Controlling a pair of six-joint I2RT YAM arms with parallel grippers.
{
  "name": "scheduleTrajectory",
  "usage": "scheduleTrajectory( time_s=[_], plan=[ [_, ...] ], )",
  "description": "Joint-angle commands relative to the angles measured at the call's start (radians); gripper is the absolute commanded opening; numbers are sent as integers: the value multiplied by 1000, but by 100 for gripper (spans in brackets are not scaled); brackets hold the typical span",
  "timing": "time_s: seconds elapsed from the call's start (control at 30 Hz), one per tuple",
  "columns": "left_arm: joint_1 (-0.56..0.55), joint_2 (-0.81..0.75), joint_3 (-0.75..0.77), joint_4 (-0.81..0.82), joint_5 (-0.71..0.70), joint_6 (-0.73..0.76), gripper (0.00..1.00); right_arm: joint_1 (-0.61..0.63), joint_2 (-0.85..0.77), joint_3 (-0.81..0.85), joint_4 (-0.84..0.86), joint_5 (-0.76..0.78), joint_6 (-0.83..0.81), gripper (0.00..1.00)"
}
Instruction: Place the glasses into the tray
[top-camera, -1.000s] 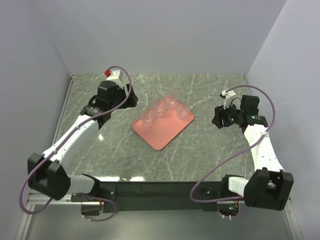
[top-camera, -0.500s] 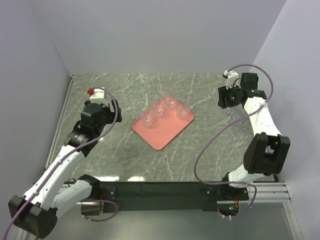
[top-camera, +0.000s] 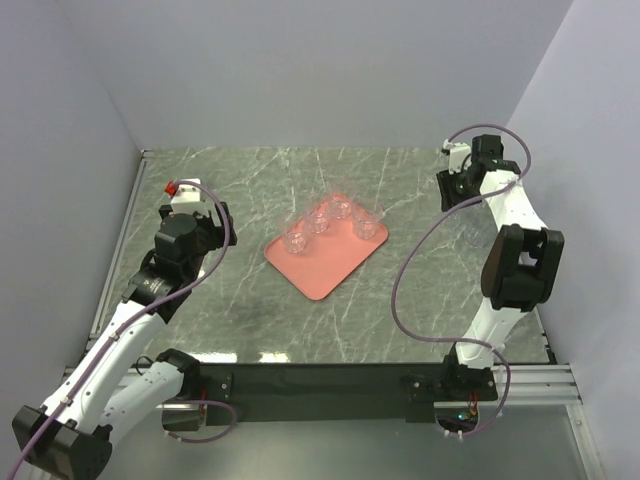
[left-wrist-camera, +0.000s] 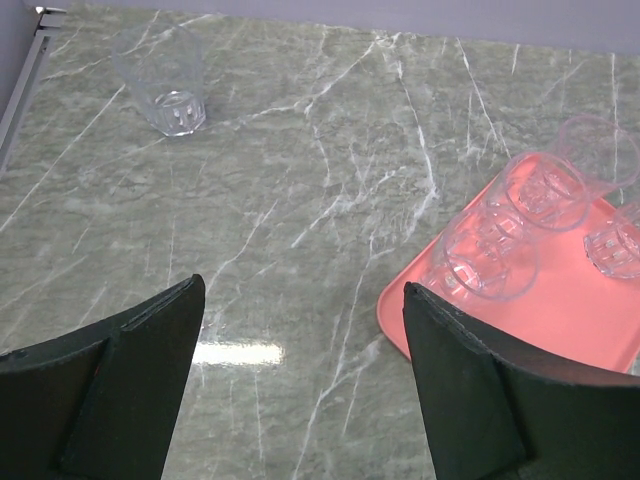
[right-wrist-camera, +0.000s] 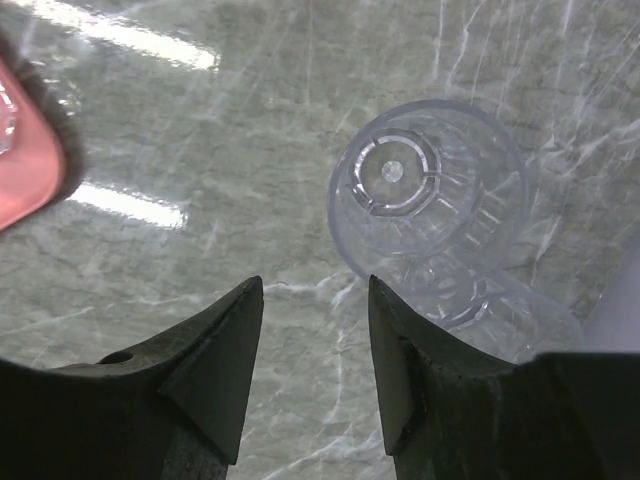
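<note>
The salmon-pink tray (top-camera: 322, 272) lay at an angle near the middle of the green marble tabletop (top-camera: 400, 300) in the overhead view. Four clear tumblers (top-camera: 320, 221) stood on its upper half. Three made a row along the upper-left edge and the fourth (top-camera: 364, 227) stood near the upper-right corner. The lower half of the tray was bare pink.

In the left wrist view the left gripper (left-wrist-camera: 302, 290) had its jaws spread wide, with only bare marble between the two dark fingers (left-wrist-camera: 130, 390). The tray's corner showed at the right of that frame, carrying the tumblers. A stray tumbler (left-wrist-camera: 165, 80) stood upright on the marble in the upper left of the frame, close to the table's edge rail and well apart from both the tray and the fingers.

In the right wrist view the right gripper (right-wrist-camera: 313, 290) held its jaws apart with a narrower gap, and nothing sat between them. A second loose tumbler (right-wrist-camera: 430, 200) sat on the marble in the upper right of that frame, seen down through its mouth to the faceted base. It was just above the right-hand fingertip. Whether the two touched could not be told. More curved glass showed below it at the lower right, too unclear to read as a separate piece. A sliver of the tray's rim appeared at the left edge of that frame.
</note>
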Motion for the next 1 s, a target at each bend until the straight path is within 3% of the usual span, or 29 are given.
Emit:
scheduleTrajectory(
  time_s=[0.0, 0.57, 0.67, 0.87, 0.97],
  plan=[
    [-1, -9, 5, 40, -14, 23, 86, 9, 29, 91, -37, 43, -15, 53],
    [-1, -5, 5, 40, -2, 25, 85, 19, 163, 161, -80, 55, -17, 39],
    [-1, -3, 3, 40, -3, 25, 85, 19, 174, 163, -83, 54, -15, 31],
    [-1, 0, 2, 40, -5, 25, 85, 24, 183, 166, -90, 40, -18, 0],
    [-1, 0, 0, 40, -6, 25, 85, 29, 160, 154, -83, 25, -32, 0]
  ],
)
